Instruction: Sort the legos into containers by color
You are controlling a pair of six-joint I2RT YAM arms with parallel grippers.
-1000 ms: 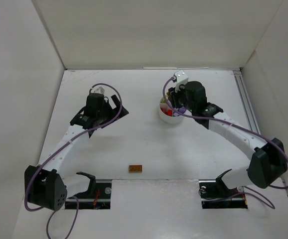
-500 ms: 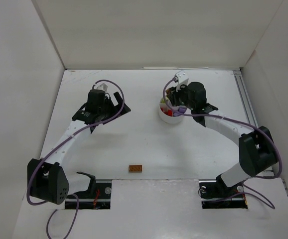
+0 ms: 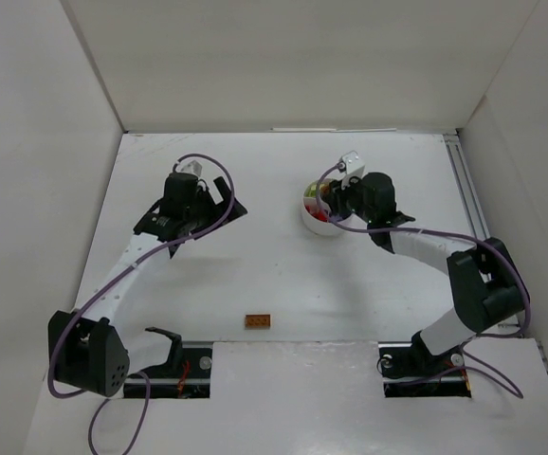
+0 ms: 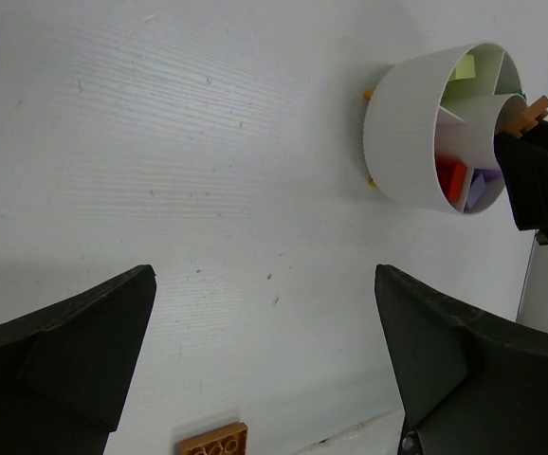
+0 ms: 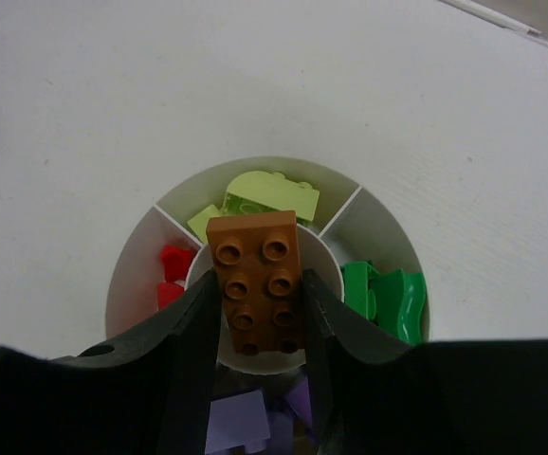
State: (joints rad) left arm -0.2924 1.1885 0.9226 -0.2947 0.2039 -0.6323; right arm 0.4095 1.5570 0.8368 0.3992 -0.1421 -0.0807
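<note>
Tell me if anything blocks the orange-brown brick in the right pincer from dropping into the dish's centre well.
Nothing visible does. The right pincer holds the orange-brown brick directly over the centre well, with no other lego between them; the brick hides most of the well's floor.

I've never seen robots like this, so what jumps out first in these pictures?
The right gripper pinches an orange-brown brick right above the central well of a round white dish, whose wedges hold colour-sorted bricks. A second orange-brown brick lies alone on the table near the arms' bases, while the left gripper hangs wide open, holding nothing.
</note>
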